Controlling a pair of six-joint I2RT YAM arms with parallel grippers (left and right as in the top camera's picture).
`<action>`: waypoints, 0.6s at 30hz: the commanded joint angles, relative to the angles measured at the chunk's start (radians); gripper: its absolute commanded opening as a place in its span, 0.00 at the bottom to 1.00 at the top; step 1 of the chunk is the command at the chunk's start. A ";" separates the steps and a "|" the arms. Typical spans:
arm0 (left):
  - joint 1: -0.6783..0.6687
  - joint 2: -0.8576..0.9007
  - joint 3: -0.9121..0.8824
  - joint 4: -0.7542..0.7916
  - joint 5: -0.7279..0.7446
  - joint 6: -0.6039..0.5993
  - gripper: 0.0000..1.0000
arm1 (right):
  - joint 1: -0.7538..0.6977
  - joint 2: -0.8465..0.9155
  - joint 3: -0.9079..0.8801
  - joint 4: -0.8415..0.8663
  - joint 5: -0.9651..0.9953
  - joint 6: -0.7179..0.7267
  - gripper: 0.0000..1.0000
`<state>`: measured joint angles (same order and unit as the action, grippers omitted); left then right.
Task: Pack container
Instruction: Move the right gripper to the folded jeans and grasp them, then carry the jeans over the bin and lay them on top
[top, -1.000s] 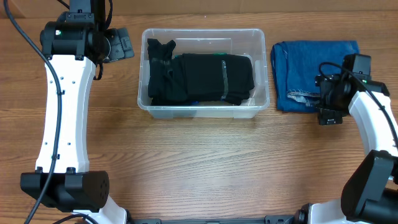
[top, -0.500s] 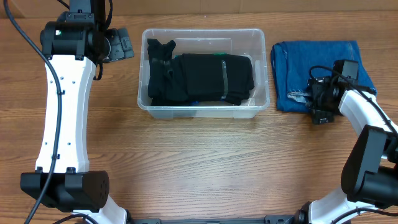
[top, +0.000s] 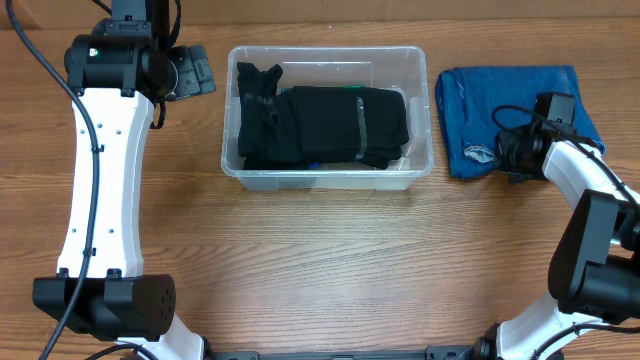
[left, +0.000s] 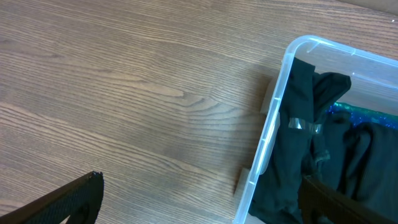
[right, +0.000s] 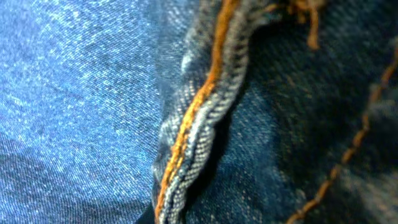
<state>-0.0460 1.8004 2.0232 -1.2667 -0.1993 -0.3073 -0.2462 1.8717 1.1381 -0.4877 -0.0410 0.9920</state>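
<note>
sitting at the far middle of the table (top: 320, 270): container (top: 330, 49), clear tub, upright, long side across the overhead view.
- contents: black clothes (top: 325, 125), folded, filling most of the tub from the left wall nearly to the right wall. a grey strip crosses the top fold. a small patch of blue-green fabric (left: 354, 113) shows beneath them in the left wrist view.
- jeans (top: 480, 100): folded blue denim, flat on the table just right of the container, not touching it as far as the overhead view shows.
- left gripper (top: 198, 72): held above the table just beside the container's far left corner, apart from the tub. in the left wrist view the fingers (left: 65, 202) are spread wide, one at each lower corner of the picture, with bare wood and the tub's rim (left: 273, 130) between them. nothing is held.
- right gripper (top: 510, 152): down on the near edge of the jeans, pointing left toward the container. the right wrist view is filled by denim (right: 74, 93) at very close range, with a thick seam and orange stitching (right: 199, 112) running down the middle. no fingers show there, but they are closed, pinching the cloth.
</note>
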 joint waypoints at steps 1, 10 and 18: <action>-0.006 0.010 0.012 0.003 -0.013 0.016 1.00 | 0.000 0.032 0.009 -0.014 -0.014 -0.169 0.04; -0.007 0.010 0.012 0.003 -0.013 0.016 1.00 | 0.002 -0.247 0.398 -0.297 -0.024 -0.246 0.04; -0.007 0.010 0.012 0.003 -0.013 0.016 1.00 | 0.078 -0.384 0.600 -0.404 -0.025 -0.232 0.04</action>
<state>-0.0460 1.8004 2.0232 -1.2667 -0.1993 -0.3073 -0.2195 1.5902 1.6474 -0.9276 -0.0647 0.7662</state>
